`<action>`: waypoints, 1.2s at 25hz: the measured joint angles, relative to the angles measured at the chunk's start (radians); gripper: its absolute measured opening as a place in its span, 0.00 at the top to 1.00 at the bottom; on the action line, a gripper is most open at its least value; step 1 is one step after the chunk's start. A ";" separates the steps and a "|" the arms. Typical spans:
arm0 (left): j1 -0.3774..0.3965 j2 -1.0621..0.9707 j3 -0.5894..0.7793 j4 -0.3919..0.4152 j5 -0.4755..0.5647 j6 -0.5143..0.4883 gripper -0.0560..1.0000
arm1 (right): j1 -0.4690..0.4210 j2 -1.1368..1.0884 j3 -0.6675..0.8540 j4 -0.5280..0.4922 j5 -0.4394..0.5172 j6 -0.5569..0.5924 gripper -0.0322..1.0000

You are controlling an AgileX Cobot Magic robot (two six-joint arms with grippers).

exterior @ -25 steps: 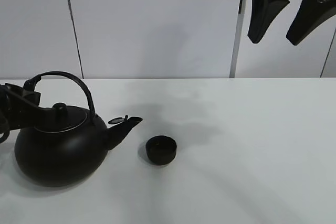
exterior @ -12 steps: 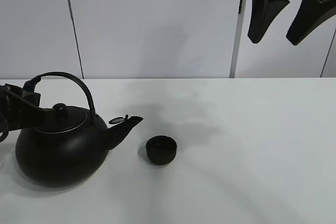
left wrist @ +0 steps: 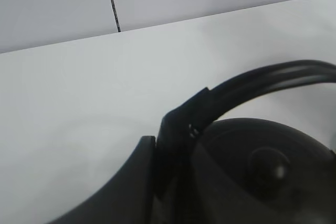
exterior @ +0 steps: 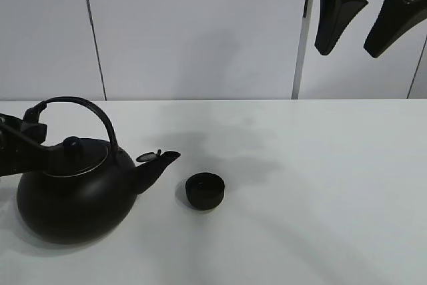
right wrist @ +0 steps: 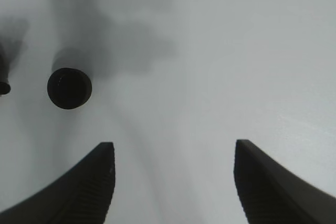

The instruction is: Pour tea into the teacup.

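Note:
The big black kettle (exterior: 73,195) stands at the table's left, its spout (exterior: 160,163) pointing right toward the teacup. The teacup (exterior: 205,190) is a tiny black round cup just right of the spout, apart from it; it also shows in the right wrist view (right wrist: 69,88). My left gripper (exterior: 28,137) is shut on the left end of the kettle's arched handle (left wrist: 231,90); one dark finger (left wrist: 136,182) shows beside it. My right gripper (exterior: 350,35) hangs high at the back right, open and empty (right wrist: 173,182).
The white table (exterior: 320,191) stretches to the right of the teacup. A white panelled wall (exterior: 200,31) with a metal post (exterior: 300,45) stands behind the table's far edge.
The kettle and my left gripper have shifted slightly left and down, and the lid has tilted a little. The teacup and the right gripper have not moved.

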 joint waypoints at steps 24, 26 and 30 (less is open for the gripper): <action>0.000 -0.012 0.000 0.042 0.046 -0.084 0.71 | 0.000 0.000 0.000 0.004 -0.001 0.000 0.53; 0.000 -0.012 0.000 0.042 0.050 -0.084 0.71 | 0.000 0.000 0.000 0.004 -0.001 0.000 0.53; 0.000 -0.012 0.000 0.044 0.097 -0.086 0.64 | 0.000 0.000 0.000 0.004 -0.004 0.000 0.53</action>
